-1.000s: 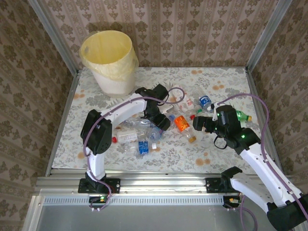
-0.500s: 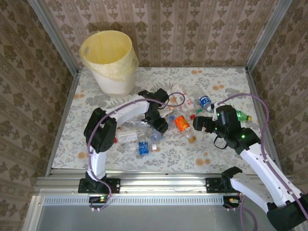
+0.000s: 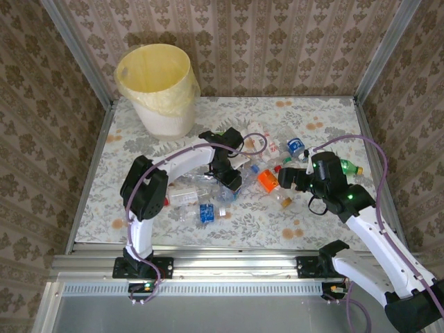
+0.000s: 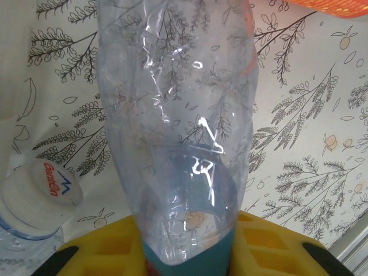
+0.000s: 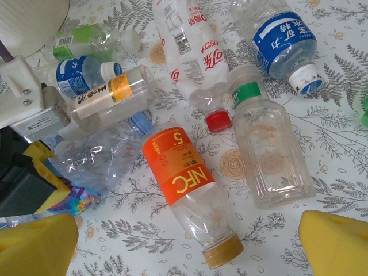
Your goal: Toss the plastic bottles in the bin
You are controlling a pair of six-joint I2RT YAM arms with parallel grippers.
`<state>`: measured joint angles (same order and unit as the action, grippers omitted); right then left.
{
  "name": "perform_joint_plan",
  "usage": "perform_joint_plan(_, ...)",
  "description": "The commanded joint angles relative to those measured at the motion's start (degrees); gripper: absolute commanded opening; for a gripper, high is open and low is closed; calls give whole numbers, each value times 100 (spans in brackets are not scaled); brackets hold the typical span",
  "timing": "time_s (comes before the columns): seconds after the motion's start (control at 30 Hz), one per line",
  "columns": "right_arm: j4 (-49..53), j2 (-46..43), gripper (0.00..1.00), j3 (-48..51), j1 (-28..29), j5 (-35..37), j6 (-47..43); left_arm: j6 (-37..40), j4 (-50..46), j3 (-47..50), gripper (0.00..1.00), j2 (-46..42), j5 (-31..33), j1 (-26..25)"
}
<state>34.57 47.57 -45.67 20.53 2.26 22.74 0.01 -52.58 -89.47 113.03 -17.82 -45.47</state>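
Observation:
Plastic bottles lie scattered mid-table. My left gripper (image 3: pixel 230 182) is among them. Its yellow pads (image 4: pixel 276 241) press both sides of a crumpled clear bottle (image 4: pixel 178 115) with a teal label, so it is shut on that bottle. My right gripper (image 5: pixel 187 244) stands open well higher than an orange-labelled bottle (image 5: pixel 184 178) with a tan cap, which lies flat on the table. The same orange-labelled bottle (image 3: pixel 268 182) lies just left of the right gripper (image 3: pixel 288 179). The bin (image 3: pixel 156 87), pale yellow with a bag liner, stands at the far left of the table.
A square clear bottle with a green band (image 5: pixel 270 155), a blue-labelled bottle (image 5: pixel 282 43) and a red-lettered bottle (image 5: pixel 192 46) lie close to the orange one. A white-capped bottle (image 4: pixel 40 195) lies by the left gripper. More bottles (image 3: pixel 201 208) lie nearer the left arm. Patterned walls enclose the table.
The left gripper's jaws have closed on the crumpled clear bottle. The orange-labelled bottle has slid a little to the right. The right arm has stayed still.

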Motion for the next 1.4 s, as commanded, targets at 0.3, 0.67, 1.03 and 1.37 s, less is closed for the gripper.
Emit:
perform_joint_plan(0.3,-121,-69,100,190,49,-59,75,-22,850,523,21,-1297,-176,43)
perform_joint_plan(0.67,-70,-147,100,224,48,-52,68,-329,2354,1292,18,-2786,-82,346)
perform_joint_plan(1.03,-126,-117,100,304,55,-43,46,-666,4249,2511,21,-5127,236,1240)
perform_joint_plan(1.37,-228,-60,100,304,53,-66,38,-241,5050,2420,19,-6403,670,2112)
